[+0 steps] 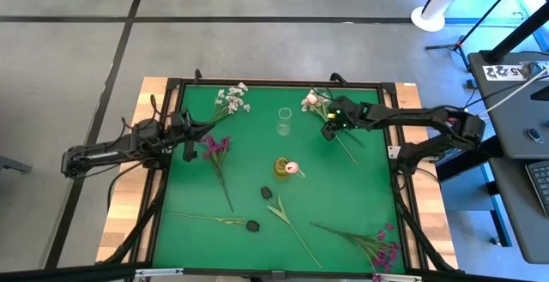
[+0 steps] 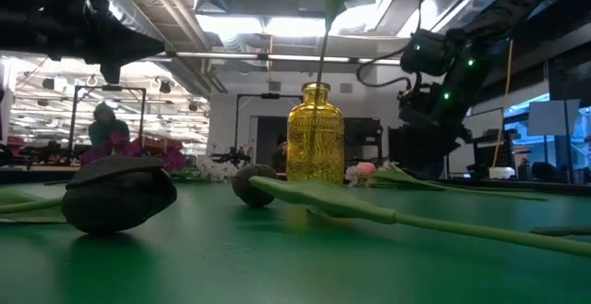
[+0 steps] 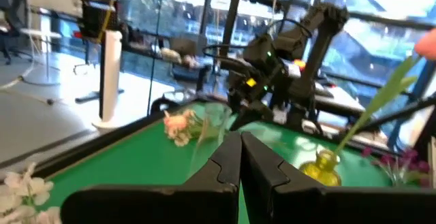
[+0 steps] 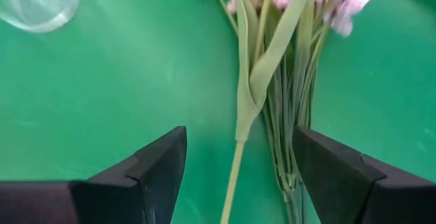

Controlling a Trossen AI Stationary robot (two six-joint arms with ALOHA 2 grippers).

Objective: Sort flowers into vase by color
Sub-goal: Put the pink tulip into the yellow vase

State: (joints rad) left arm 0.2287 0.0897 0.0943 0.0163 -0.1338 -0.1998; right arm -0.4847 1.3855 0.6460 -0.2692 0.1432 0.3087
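From above, the green table [image 1: 360, 196] carries flowers scattered toward its edges, presumably laid out for sorting: white sprigs [image 1: 232, 100] near the far-left corner, a pink bunch [image 1: 314, 102] at the far edge right of centre, a magenta sprig [image 1: 214, 147] by the left edge, more magenta sprigs [image 1: 382, 246] in the near-right corner, and 2 dark buds [image 1: 267, 193] toward the near edge; the yellow vase [image 1: 282, 169] stands mid-table with 1 pink bloom already in it, a clear glass vase [image 1: 284, 121] beyond it holding nothing; the right gripper [image 1: 329, 129] hovers over the pink bunch's stems, and the left gripper [image 1: 190, 148] waits at the left edge beside the magenta sprig. At table level, a dark bud [image 2: 118, 193] lies close, the yellow vase [image 2: 315, 145] upright behind with 1 stem rising from it. The left wrist view shows its fingers [image 3: 225, 166] clenched together, grasping nothing. The right wrist view shows its fingers [image 4: 160, 166] spread wide, straddling the pink bunch's stems [image 4: 272, 94] without touching, likely lined up to take 1 for the yellow vase. No readable writing shows on the task's things.
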